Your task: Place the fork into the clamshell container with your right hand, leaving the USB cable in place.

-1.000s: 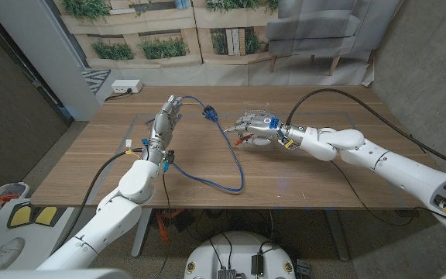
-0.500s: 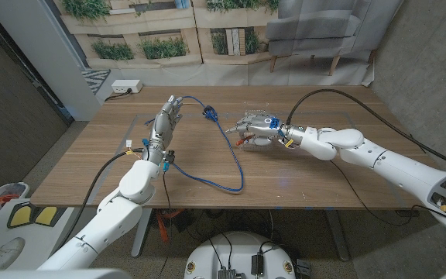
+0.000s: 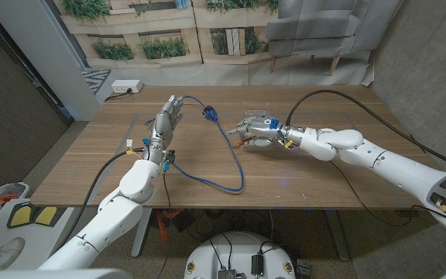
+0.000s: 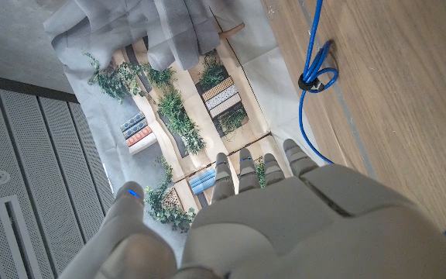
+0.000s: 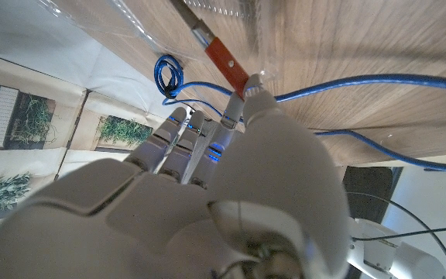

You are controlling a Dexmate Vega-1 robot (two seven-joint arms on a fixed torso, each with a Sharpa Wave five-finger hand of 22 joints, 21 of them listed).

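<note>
Wooden table (image 3: 300,167): right hand (image 3: 255,129) holds fork (image 5: 217,51) at clamshell container (image 3: 255,111).

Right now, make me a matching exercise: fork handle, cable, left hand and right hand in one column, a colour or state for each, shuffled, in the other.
Things:
1. fork handle
2. cable
3. left hand
4. right hand

Colour or state:
A. blue, looping across the table
B. holds nothing, fingers extended
C. red-orange
D. at the fork, by the clear container

Pairs: 1-C, 2-A, 3-B, 4-D
</note>
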